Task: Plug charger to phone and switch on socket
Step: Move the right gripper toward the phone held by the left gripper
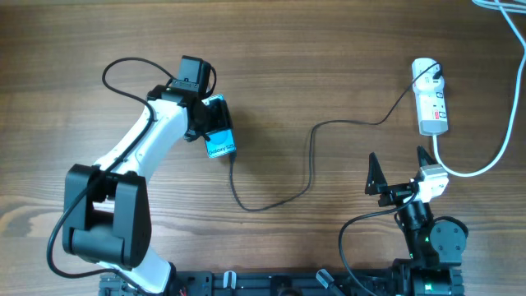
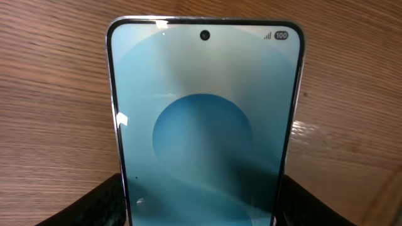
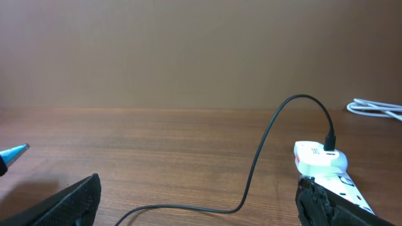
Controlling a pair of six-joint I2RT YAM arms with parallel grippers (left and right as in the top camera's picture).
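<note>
The phone (image 1: 219, 131), with its teal screen up, is held above the wooden table left of centre. It fills the left wrist view (image 2: 201, 113). My left gripper (image 1: 204, 113) is shut on the phone's sides, one finger at each long edge (image 2: 201, 210). The charger's thin black cable (image 1: 311, 156) runs from the phone's near end across the table to its black plug in the socket (image 1: 431, 99), a white power strip at the far right. My right gripper (image 1: 399, 168) is open and empty, just in front of the socket (image 3: 320, 157), with the cable (image 3: 257, 163) lying beyond its fingers (image 3: 201, 207).
A thick white cord (image 1: 493, 156) loops from the socket along the right edge of the table and also shows in the right wrist view (image 3: 377, 108). The left arm (image 1: 140, 148) stretches diagonally over the left part of the table. A black rail lies along the front edge.
</note>
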